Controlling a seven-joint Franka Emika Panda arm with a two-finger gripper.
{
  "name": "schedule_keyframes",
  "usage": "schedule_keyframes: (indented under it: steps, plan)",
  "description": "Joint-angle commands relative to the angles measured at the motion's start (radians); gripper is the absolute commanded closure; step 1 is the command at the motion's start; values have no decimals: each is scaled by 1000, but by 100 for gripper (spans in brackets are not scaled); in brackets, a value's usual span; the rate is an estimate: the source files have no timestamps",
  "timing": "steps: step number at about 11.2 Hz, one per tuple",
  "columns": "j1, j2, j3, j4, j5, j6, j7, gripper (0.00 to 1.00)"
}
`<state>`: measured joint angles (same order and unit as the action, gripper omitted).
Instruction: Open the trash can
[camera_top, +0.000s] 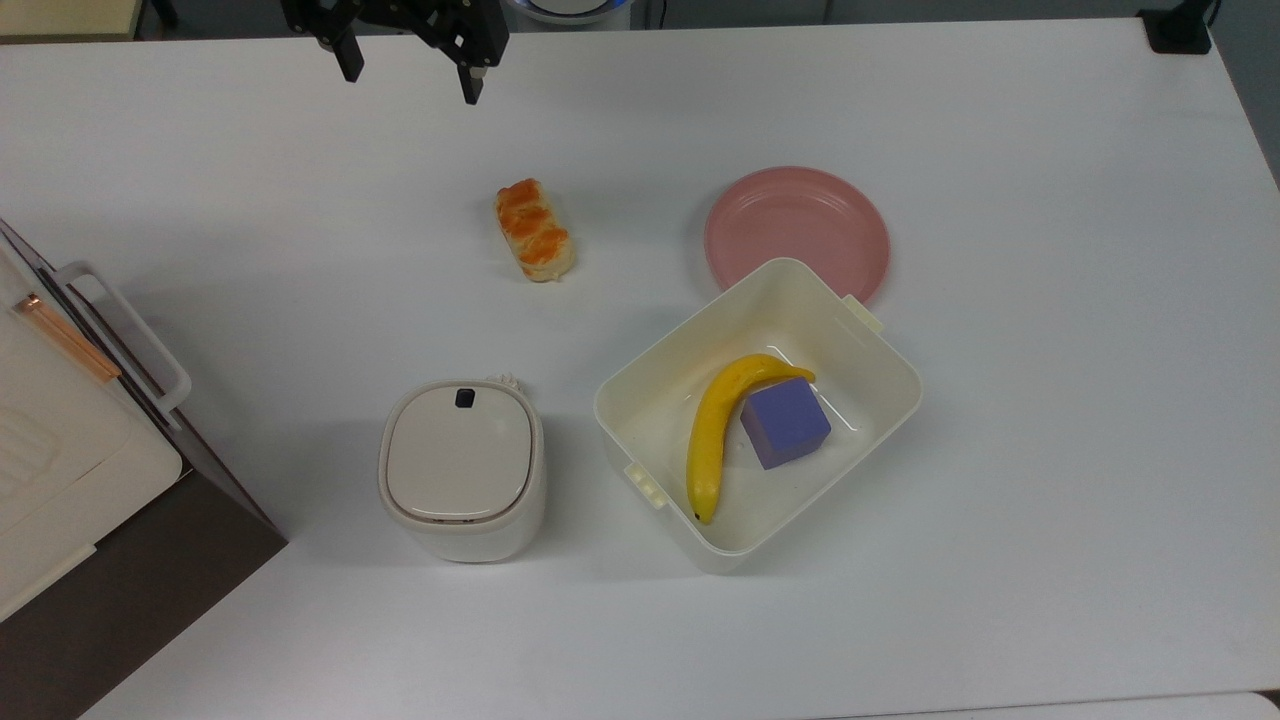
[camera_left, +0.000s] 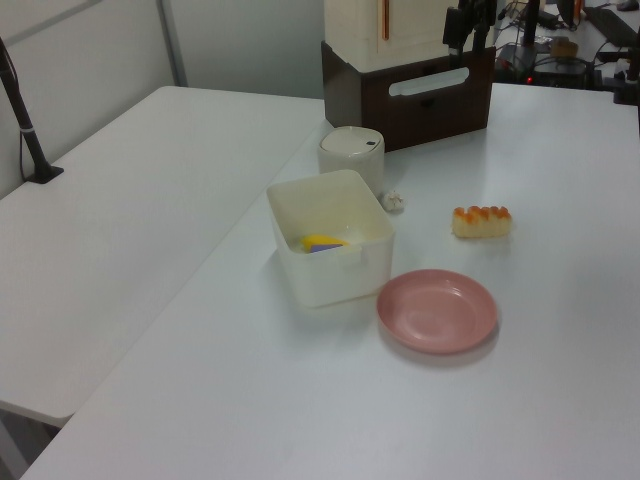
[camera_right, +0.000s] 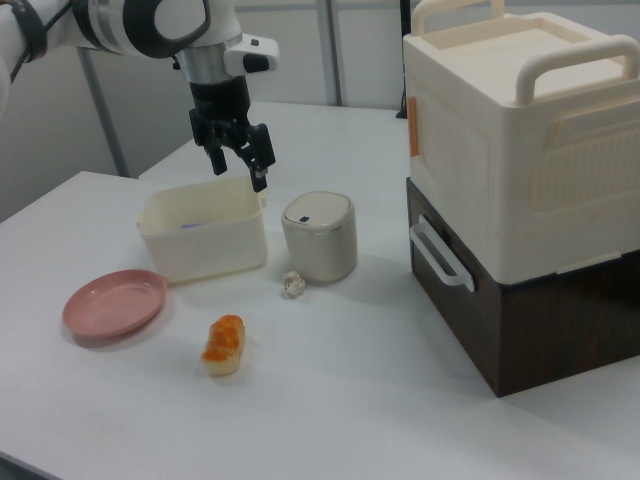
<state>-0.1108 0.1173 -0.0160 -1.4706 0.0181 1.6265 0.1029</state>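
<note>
Tool (camera_top: 410, 85) hangs with fingers apart near the table (camera_top: 1050, 150) edge, well apart from the lidded trash can (camera_top: 461, 470).

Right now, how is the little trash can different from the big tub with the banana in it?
The trash can is small and shut under a beige lid with a black button; the tub is larger, has no lid on it, and holds a banana and a purple block. The trash can is a rounded square; the tub is rectangular with side tabs. Both are cream-white and stand on the table.
</note>
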Motion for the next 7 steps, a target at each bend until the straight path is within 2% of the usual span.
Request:
schedule_keyframes:
  steps: [1,3,7]
  plan:
    - [26,-35,-21,-43,-20,32,-11,0]
    - [28,-33,-19,-45,-49,41,-11,0]
    - [29,-31,-19,-62,-43,65,-14,0]
